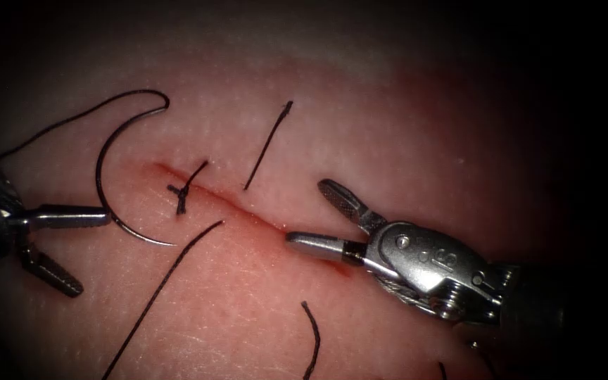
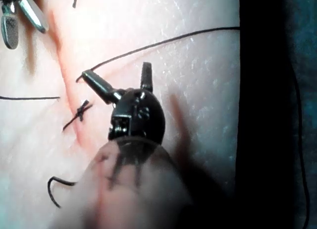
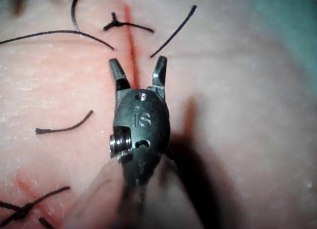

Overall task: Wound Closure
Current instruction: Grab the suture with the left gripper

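While lying loose on the tissue (image 1: 402,127) left of the cut (image 1: 248,207), needle (image 1: 107,204): curved, dark, thin; arc open rightward, long axis near vertical, point low toward the cut, tail up, trailing thread (image 1: 58,127). Knotted stitch (image 1: 183,191) across the cut's upper end; cut thread ends (image 1: 267,144) scattered around. Left tool (image 1: 93,250): jaws spread, upper jaw touching the needle's curve, gripping nothing. Right tool (image 1: 307,214): jaws spread over the cut, empty.

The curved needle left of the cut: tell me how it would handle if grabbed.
The thin dark curved steel needle lies flat on the pale pork tissue, held by neither open claw, so it probably pivots or slides if nudged. Its smooth round wire looks slippery and likely to rotate in a grip. The trailing black thread would probably drag limply.
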`<state>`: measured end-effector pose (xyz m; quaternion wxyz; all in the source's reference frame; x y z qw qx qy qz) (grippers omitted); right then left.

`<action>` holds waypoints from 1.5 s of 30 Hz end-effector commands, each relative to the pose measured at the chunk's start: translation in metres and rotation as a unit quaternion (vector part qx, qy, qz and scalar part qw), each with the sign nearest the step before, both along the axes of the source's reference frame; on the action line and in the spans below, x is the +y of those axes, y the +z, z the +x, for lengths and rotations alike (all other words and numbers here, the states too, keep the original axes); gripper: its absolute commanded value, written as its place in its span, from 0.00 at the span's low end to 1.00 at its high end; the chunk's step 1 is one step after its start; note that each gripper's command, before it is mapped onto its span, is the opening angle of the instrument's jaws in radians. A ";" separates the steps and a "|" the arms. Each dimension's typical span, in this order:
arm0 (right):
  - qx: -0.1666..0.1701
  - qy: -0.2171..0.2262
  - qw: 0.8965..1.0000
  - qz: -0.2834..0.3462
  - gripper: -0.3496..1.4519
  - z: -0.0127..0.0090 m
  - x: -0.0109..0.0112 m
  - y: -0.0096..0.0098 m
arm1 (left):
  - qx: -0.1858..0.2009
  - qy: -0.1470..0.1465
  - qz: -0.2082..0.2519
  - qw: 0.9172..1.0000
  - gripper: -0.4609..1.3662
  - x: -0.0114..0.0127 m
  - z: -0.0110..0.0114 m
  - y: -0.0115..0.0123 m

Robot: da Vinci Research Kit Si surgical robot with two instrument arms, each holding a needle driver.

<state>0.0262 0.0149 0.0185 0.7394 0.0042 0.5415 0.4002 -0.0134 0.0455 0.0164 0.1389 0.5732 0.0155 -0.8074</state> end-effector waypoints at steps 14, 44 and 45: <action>0.001 -0.001 1.000 -0.001 0.70 -0.0001 -0.0003 -0.0001 | 0.067 -0.068 0.257 0.962 0.37 -0.0018 0.0003 -0.0009; 0.003 -0.003 1.000 -0.002 0.69 -0.0001 -0.0009 -0.0003 | 0.142 -0.108 0.446 0.877 0.80 -0.0074 -0.0008 0.0033; 0.003 -0.003 1.000 -0.002 0.69 -0.0001 -0.0009 -0.0004 | 0.143 -0.109 0.448 0.876 0.80 -0.0076 -0.0008 0.0034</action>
